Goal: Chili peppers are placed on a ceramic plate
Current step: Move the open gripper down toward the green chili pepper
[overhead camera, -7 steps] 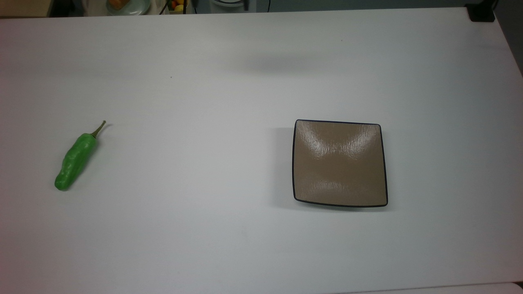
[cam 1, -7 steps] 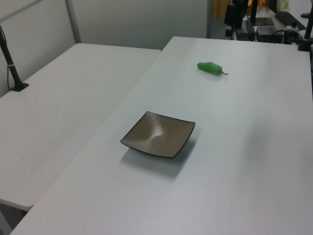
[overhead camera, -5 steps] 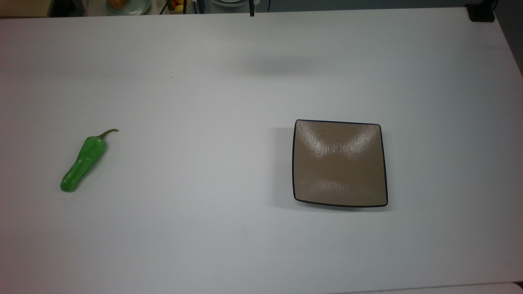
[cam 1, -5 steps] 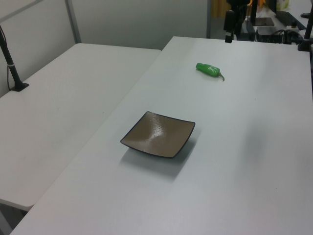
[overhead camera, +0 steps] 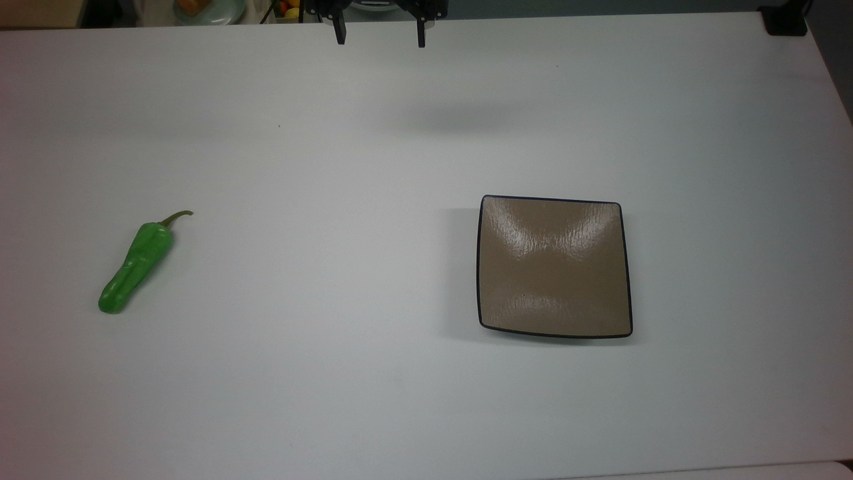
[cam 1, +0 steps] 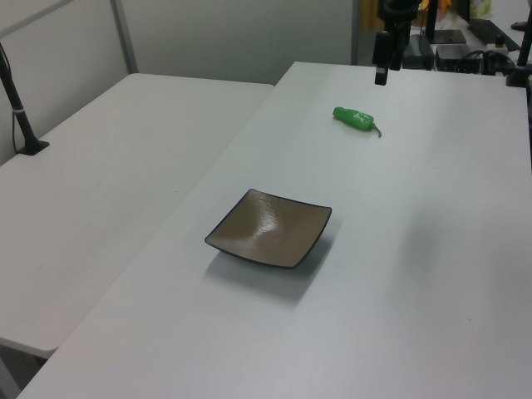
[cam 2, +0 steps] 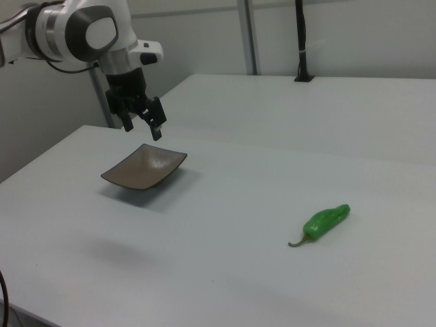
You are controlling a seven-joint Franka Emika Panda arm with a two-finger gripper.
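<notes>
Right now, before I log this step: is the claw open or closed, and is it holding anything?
Claw: open, empty, raised above the table; the chili pepper lies on the table, the ceramic plate is bare.

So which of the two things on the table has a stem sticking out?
The green pepper, lying alone at the top view's left. Its thin curved stem points up-right; the brown square plate has none.
</notes>
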